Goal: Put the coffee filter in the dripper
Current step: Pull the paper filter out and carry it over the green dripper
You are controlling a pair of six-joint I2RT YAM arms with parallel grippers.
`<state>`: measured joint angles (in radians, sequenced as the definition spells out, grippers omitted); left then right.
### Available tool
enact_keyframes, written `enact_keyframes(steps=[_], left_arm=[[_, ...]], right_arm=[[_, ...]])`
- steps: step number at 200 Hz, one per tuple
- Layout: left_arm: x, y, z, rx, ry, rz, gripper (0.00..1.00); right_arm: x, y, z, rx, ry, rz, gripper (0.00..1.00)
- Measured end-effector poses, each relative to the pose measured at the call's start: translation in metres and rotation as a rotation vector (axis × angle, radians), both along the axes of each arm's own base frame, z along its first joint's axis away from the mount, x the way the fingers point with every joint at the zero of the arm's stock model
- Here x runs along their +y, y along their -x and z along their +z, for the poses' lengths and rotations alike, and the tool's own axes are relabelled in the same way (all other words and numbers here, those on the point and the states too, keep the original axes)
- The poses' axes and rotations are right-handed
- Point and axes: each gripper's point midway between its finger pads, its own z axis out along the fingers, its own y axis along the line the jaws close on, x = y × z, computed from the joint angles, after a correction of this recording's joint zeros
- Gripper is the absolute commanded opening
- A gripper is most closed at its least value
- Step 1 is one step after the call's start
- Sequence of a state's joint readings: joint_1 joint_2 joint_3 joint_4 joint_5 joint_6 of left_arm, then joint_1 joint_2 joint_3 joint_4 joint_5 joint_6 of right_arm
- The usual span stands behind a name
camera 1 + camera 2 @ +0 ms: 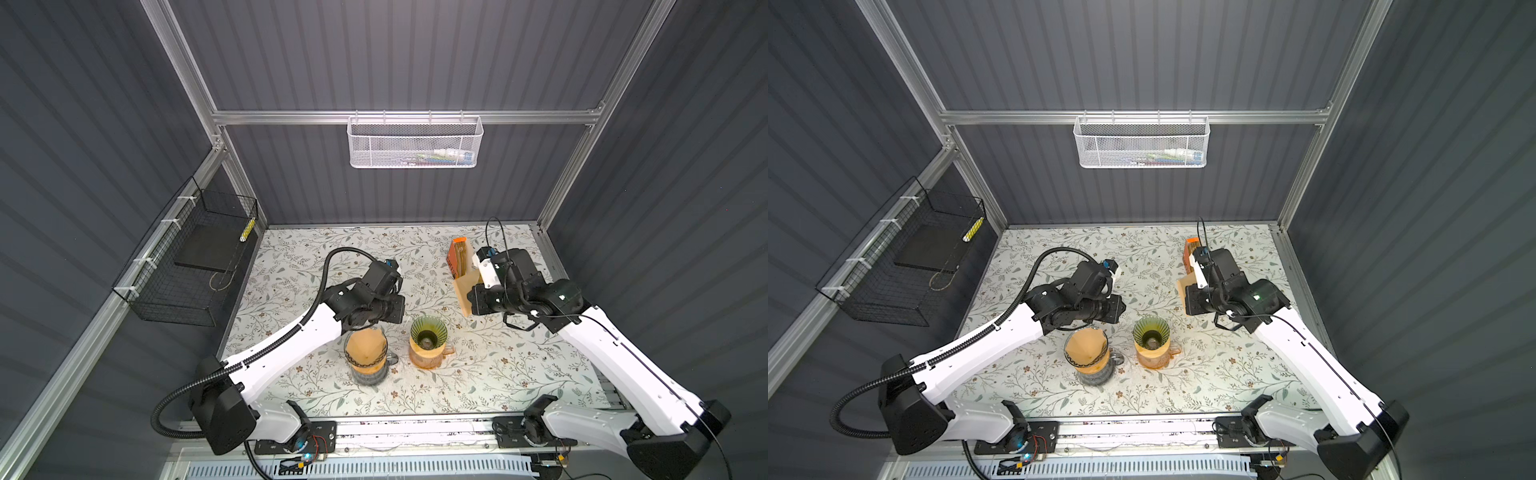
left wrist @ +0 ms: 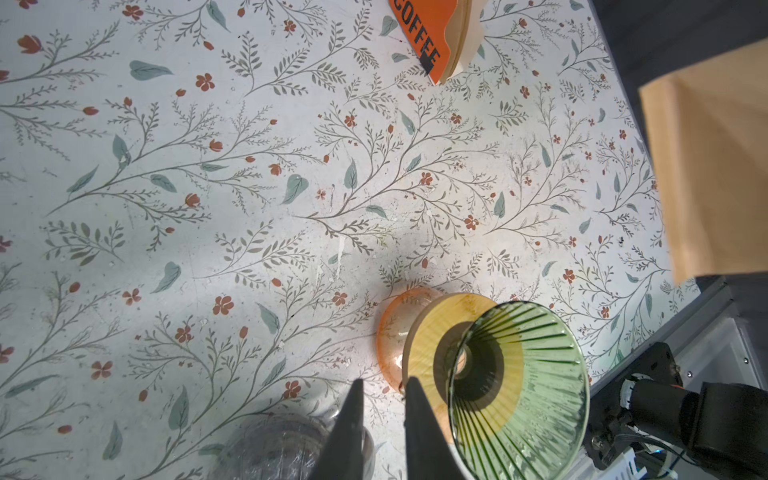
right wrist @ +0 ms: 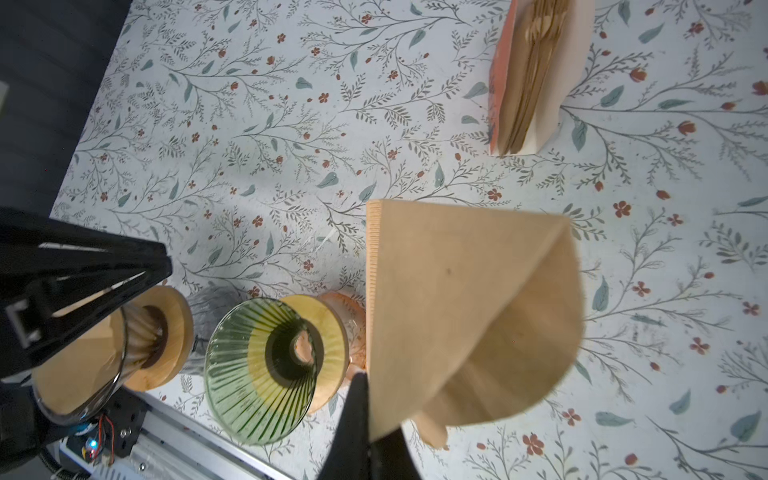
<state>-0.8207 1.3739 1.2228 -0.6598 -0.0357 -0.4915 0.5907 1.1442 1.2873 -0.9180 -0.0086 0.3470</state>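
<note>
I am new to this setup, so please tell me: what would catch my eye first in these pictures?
A brown paper coffee filter is pinched in the right jaws, above the flowered table. Mid-table an empty green dripper sits on an orange mug; beside it a second dripper already holds a filter.

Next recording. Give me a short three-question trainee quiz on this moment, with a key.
1. True or false: the green dripper already holds a filter.
2. Which tool grips the loose coffee filter? A) left B) right C) neither
3. Fill in: the mug under the green dripper is ___ in colour.

Key
1. False: it is empty.
2. B: the right tool pinches it. The left tool holds nothing.
3. Orange.
</note>
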Motion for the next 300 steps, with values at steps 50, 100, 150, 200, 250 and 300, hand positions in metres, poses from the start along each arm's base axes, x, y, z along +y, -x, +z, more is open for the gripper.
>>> enact_keyframes(steps=[50,100,150,200,250,300], left_arm=[[0.020,0.008,0.004,0.011,-0.035,0.050,0.20],[0.030,0.013,0.010,0.007,-0.040,0.074,0.20],[0.036,0.016,0.014,-0.003,-0.040,0.082,0.20],[0.042,0.021,0.010,0.002,-0.044,0.090,0.20],[0.045,0.023,0.013,-0.010,-0.031,0.094,0.20],[0.047,0.025,0.018,-0.029,-0.011,0.095,0.21]], right_arm=[[0.020,0.042,0.002,0.076,0.119,0.169,0.00],[0.033,0.067,-0.021,0.160,0.275,0.271,0.00],[0.051,0.069,-0.027,0.173,0.363,0.322,0.00],[0.065,0.066,-0.041,0.209,0.463,0.347,0.00],[0.076,0.065,-0.052,0.228,0.536,0.372,0.00],[0.082,0.062,-0.062,0.252,0.584,0.381,0.00]])
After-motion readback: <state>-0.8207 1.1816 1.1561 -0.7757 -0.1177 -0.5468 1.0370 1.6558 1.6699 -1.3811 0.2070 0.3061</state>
